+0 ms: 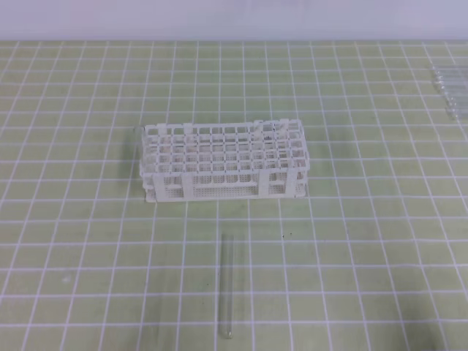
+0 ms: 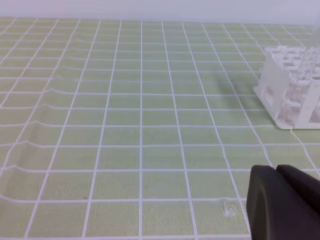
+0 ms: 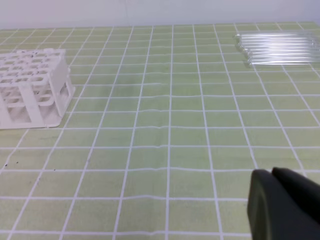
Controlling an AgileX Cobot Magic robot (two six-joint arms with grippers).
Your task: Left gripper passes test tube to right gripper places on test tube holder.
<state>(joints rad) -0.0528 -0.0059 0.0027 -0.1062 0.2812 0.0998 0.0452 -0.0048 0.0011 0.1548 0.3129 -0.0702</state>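
test tube [image 1: 226, 285] lies on the mat, near neither tool, before the holder [image 1: 223, 159].

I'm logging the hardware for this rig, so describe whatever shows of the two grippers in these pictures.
Little shows. The left gripper appears only as a matte black, rounded, blocky piece at its wrist view's lower right corner. The right gripper looks alike: matte black, smooth-edged. No cables, labels or markings are visible.

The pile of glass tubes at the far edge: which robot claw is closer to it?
Right. The pile of tubes lies ahead of the right gripper, off to its right; the left gripper has only the rack in its camera's view, no pile.
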